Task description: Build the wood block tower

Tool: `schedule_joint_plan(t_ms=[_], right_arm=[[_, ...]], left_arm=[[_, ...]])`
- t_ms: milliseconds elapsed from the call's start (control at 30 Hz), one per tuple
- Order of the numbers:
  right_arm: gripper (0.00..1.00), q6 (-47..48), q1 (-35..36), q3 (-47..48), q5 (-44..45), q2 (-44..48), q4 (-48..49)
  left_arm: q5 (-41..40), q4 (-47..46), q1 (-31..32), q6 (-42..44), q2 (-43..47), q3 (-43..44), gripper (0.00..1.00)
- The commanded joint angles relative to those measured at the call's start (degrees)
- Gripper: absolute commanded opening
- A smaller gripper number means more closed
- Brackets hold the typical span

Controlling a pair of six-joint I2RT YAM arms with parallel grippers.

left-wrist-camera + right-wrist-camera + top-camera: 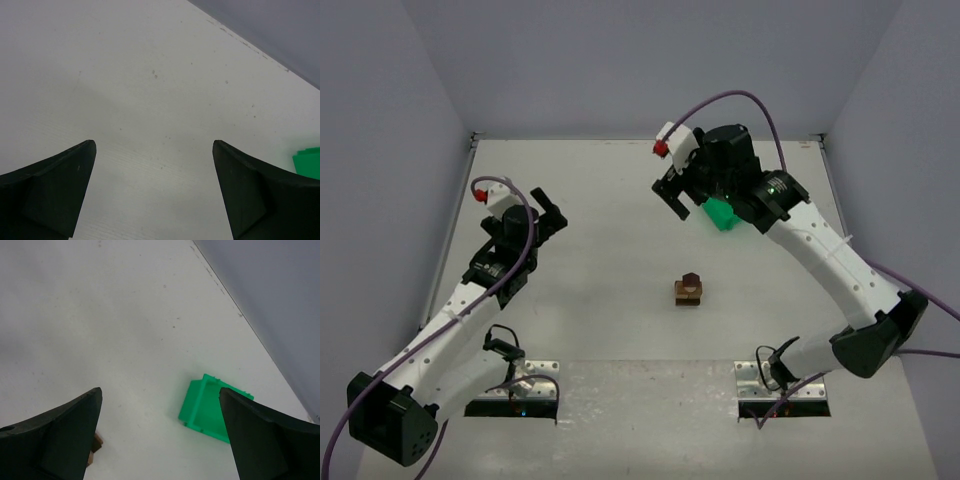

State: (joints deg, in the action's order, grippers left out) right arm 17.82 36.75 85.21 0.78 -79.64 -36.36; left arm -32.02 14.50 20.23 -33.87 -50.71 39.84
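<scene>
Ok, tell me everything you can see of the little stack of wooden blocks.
The stack of blocks is a small pile of wooden pieces standing upright near the middle of the white table. From above, a dark brown piece tops light tan ones; the number of layers is too small to tell. Only the table touches it: the left gripper and right gripper are both open and well away. The right wrist view catches just a brown corner, low on the left.

I see a flat white speckled table (610,330) boxed in by plain pale grey-lavender walls (640,60) at nine, twelve and three o'clock. The light is even and the shadows are soft and faint.
</scene>
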Motion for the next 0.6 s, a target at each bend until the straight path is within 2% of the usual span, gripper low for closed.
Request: schedule_joint_plan(t_ms=[0,100,233,333,367,433,567], right_arm=[[0.99,-14.6,-5.7,5.8,-0.4,-3.5,2.9],[0.99,-26.3,-11.6,1.9,-1.7,-2.3,5.4],[0.99,-35.8,-19.4,-18.0,-1.8,6.2,17.9],[0.99,-41.1,-25.5,-30.4,-2.0,10.3,20.2],[0.99,-42.1,-26.5,-33.0,-0.7,11.3,20.3],[0.99,-43.9,-27.5,-39.5,7.5,13.2,19.7],[0.99,-49.9,-27.7,-49.8,12.2,22.2,21.4]], left_arm=[[-2.3,-1.1,-0.7,1.6,-0.7,2.5,1.0],[0.3,-2.1,-0.7,2.6,-1.9,3.0,1.0],[3.9,-5.4,-0.8,4.2,-2.4,1.2,1.0],[5.0,-7.6,-1.0,3.7,-2.8,-0.8,1.0],[4.6,-7.4,-1.1,3.1,-3.2,-1.0,1.0],[3.1,-6.6,-1.2,1.7,-3.7,-1.1,1.0],[2.2,-6.6,-1.2,0.6,-1.4,-2.5,1.0]])
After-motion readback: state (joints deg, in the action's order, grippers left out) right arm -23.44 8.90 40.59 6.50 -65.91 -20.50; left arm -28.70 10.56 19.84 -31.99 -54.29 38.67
